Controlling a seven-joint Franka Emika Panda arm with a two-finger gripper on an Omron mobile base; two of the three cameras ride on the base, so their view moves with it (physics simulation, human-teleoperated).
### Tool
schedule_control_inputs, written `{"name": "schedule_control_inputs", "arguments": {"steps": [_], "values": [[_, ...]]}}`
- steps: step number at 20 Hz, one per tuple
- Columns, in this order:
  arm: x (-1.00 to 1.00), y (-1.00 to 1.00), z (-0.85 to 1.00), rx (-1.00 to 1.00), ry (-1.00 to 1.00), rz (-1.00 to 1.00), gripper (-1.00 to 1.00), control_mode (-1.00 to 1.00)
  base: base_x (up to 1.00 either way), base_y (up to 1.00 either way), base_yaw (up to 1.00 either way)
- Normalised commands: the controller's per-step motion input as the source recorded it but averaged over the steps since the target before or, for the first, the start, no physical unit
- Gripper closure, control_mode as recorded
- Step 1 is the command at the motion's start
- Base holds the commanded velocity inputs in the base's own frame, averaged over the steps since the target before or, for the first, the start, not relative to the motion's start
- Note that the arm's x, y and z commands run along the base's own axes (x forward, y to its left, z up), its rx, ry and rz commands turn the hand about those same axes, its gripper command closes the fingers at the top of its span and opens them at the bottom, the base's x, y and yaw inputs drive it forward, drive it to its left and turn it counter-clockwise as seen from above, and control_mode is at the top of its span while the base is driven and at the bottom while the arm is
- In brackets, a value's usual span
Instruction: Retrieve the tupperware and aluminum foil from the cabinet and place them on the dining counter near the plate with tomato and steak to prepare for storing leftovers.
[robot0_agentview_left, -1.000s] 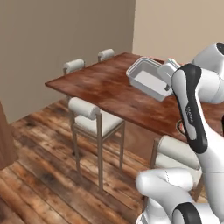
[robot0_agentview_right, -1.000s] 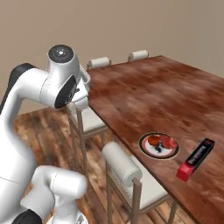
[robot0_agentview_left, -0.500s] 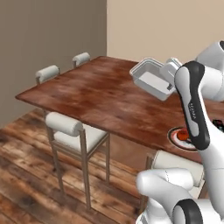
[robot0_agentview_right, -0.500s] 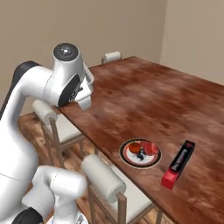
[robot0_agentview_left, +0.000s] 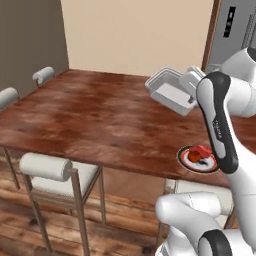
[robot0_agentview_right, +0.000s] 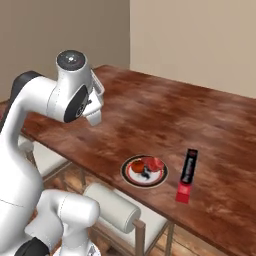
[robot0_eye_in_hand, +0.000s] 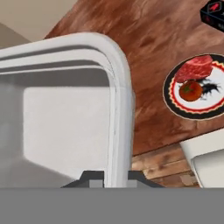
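Tupperware (robot0_agentview_left: 171, 91): shallow translucent grey-white container, hanging in the air above the dining counter (robot0_agentview_left: 90, 120), tilted with its open side facing the left base camera. In the hand view its rim (robot0_eye_in_hand: 120, 109) is running up from between the two finger tips, with the tray spreading to the left.

Claw (robot0_eye_in_hand: 109, 177): closed on the tupperware's rim, the wall passing between the jaws at the bottom of the hand view; in the left base view it is sitting at the container's right edge, largely hidden behind the forearm.

Plate (robot0_agentview_right: 144, 170): round, white with dark rim, lying near the counter's near edge, carrying the tomato (robot0_eye_in_hand: 191, 90) and the steak (robot0_eye_in_hand: 195, 68) side by side. In the hand view it is lying to the right of the held container, well apart from it.

Aluminum foil (robot0_agentview_right: 187, 174): long black carton with red end, lying flat on the counter just to the right of the plate, not touching it.

Chair (robot0_agentview_left: 55, 172): cushioned, standing at the counter's near side.
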Motion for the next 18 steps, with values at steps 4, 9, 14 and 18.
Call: {"name": "schedule_control_inputs", "arguments": {"steps": [4,9,14,18], "values": [[0.0,0.0,0.0,0.0,0.0,0.0,1.0,1.0,0.0,-0.31,-0.69],[0.0,0.0,0.0,0.0,0.0,0.0,1.0,1.0,0.0,-0.41,-0.66],[0.0,0.0,0.0,0.0,0.0,0.0,1.0,1.0,0.0,-0.55,-0.63],[0.0,0.0,0.0,0.0,0.0,0.0,1.0,1.0,0.0,-0.64,-0.6]]}}
